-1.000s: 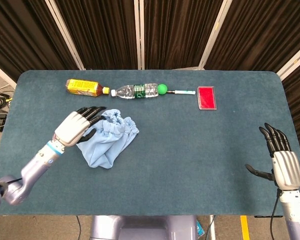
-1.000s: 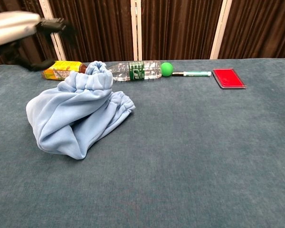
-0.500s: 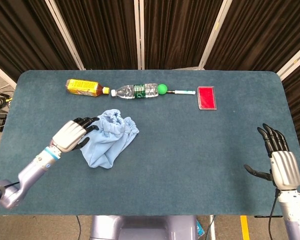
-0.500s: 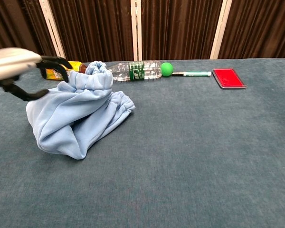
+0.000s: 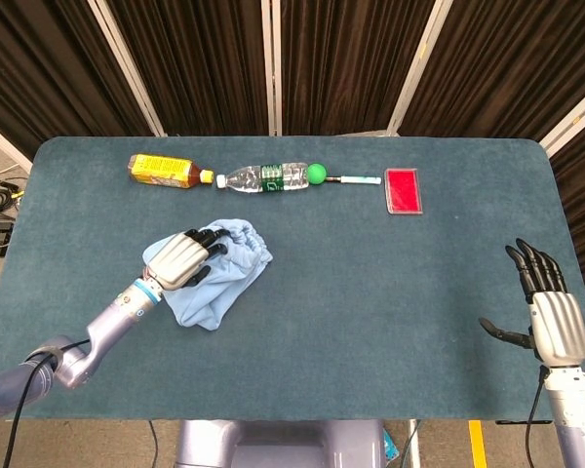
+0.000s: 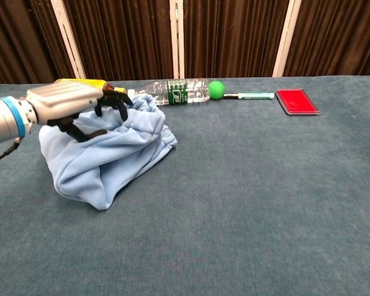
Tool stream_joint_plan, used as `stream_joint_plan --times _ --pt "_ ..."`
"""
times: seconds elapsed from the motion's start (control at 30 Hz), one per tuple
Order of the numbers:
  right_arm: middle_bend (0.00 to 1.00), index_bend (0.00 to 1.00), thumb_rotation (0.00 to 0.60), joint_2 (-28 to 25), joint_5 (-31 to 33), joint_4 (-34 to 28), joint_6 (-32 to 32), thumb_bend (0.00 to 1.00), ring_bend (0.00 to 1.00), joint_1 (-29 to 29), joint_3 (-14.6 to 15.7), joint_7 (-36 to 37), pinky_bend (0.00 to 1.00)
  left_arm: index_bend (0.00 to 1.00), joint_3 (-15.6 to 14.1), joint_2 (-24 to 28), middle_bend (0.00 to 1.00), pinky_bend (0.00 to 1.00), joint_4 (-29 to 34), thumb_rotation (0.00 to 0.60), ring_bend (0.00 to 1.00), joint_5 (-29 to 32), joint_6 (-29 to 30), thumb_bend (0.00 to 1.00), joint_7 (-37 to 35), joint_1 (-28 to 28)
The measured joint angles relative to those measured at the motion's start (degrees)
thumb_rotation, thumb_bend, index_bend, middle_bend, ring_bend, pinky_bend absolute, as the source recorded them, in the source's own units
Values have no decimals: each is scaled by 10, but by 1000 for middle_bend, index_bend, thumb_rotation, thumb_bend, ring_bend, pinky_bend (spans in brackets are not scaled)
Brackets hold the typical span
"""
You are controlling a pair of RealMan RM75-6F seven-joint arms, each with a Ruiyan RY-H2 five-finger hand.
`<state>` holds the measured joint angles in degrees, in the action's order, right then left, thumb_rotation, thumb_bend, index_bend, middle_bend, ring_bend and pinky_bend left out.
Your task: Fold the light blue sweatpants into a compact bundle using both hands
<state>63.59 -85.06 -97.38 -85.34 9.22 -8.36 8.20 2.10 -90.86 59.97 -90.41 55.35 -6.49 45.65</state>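
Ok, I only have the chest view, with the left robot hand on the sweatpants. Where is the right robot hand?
Observer: The right robot hand is over the table's front right edge, fingers apart, holding nothing, far from the light blue sweatpants.
Operator: Is the yellow-label bottle behind my left robot hand touching the cloth?
Observer: No. In the head view the yellow-label bottle lies apart from the sweatpants, bare table between them.
Operator: Where does the left arm come in from?
Observer: The left arm reaches in from the front left corner.
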Motion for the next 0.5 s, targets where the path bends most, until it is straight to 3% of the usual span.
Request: stream_joint_plan --times 0.2,0.5 --pt "0 0 600 1 -4 -2 0 0 0 0 2 -5 0 264 -2 -21 92 320 -8 600 182 23 -32 545 16 4" --pt "0 0 600 0 -3 -3 -1 0 0 -1 1 -3 0 257 3 -23 85 306 -2 600 174 24 -17 545 20 6"
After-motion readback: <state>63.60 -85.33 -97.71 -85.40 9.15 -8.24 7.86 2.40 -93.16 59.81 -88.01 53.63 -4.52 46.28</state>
